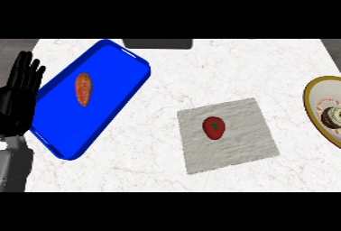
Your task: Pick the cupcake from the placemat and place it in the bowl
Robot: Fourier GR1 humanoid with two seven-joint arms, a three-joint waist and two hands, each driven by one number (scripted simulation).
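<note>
Cupcake is sitting in the bowl at far right; left hand is resting wide open beside the blue tray; a tomato is lying on the placemat.

One blue tray holding one orange-brown food item, one grey placemat with one red tomato, one bowl containing one cupcake, one hand.

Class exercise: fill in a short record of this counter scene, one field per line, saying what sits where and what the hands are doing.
placemat: grey, mid-counter, holds a red tomato
cupcake: none seen on the placemat
tray: blue, at left, holds an orange-brown food item
bowl: at the right edge, partly cut off, holds a donut-like item
left hand: open, fingers up, resting at the left edge
right hand: not in view
</note>
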